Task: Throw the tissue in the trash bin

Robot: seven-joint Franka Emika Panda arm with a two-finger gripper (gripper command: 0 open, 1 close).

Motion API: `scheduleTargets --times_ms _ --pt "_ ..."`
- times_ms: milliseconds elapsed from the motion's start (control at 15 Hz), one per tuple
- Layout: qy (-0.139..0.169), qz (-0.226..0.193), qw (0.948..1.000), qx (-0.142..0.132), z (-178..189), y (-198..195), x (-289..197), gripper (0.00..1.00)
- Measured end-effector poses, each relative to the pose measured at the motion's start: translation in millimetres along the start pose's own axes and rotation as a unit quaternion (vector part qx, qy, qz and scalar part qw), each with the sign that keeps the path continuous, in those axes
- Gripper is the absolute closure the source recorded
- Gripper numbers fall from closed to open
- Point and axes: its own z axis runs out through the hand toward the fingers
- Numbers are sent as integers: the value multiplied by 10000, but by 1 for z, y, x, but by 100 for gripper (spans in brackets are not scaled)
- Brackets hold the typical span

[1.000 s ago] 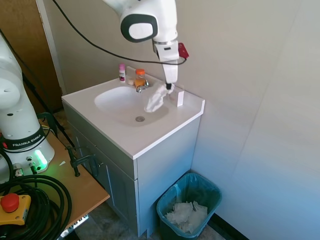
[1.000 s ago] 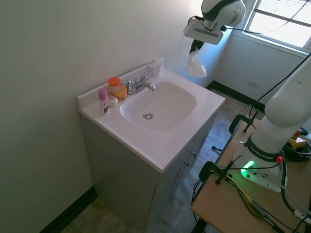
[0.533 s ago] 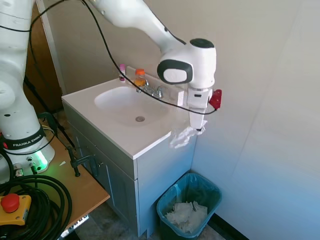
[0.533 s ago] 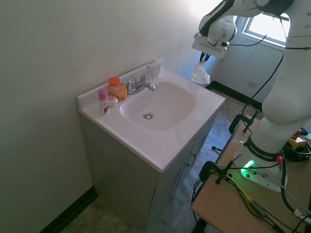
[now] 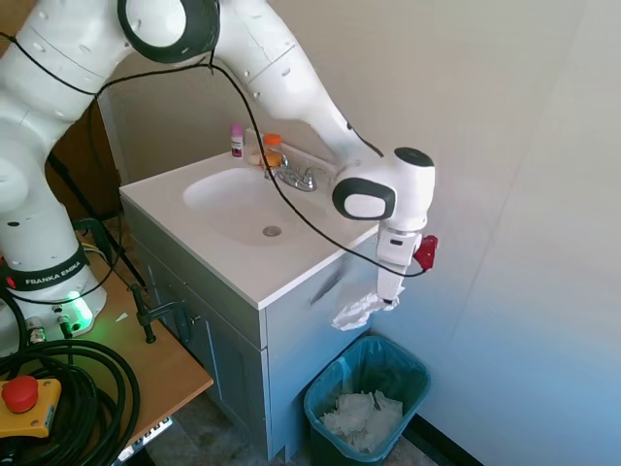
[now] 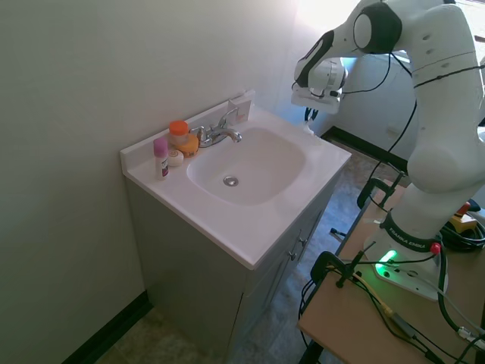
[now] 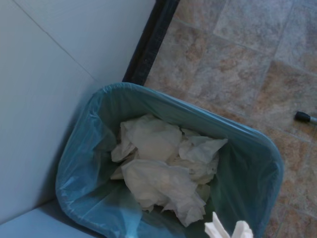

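My gripper point(image 5: 388, 299) points down beside the vanity's right side and is shut on the tissue point(image 5: 354, 312), a crumpled white wad hanging from the fingers. It hangs in the air above the trash bin point(image 5: 415, 370), a dark-teal bin with a blue-green bag on the floor by the wall. The wrist view looks straight down into the trash bin point(image 7: 171, 102), where a pile of white waste paper point(image 7: 163, 171) lies. White tips of the tissue point(image 7: 229, 231) poke up at that picture's edge. In the second exterior view the vanity hides the bin.
The white vanity top point(image 5: 291, 262) with its sink point(image 5: 238, 199) stands just left of the gripper. A faucet point(image 5: 291, 175), an orange bottle point(image 5: 272, 149) and a pink bottle point(image 5: 237, 140) sit at its back. The wall point(image 5: 524, 291) closes in on the right. A dark object point(image 7: 306, 117) lies on the tiled floor.
The arm carried the tissue from above the sink counter out past the vanity's right edge and downward. It now hangs lower, over the bin.
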Motion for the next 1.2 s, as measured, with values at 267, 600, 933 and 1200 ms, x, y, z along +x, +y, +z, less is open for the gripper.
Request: scheduleTargets --times_ms 267,600,933,1200 --pt "-111 -88 9999 -35 -2 -7 -11 0" --pt "-162 -220 9996 -34 -7 -12 -20 0" --pt "-326 -780 9962 196 -46 -16 -38 0" --pt "-446 -1351 9876 662 -125 7 -81 0"
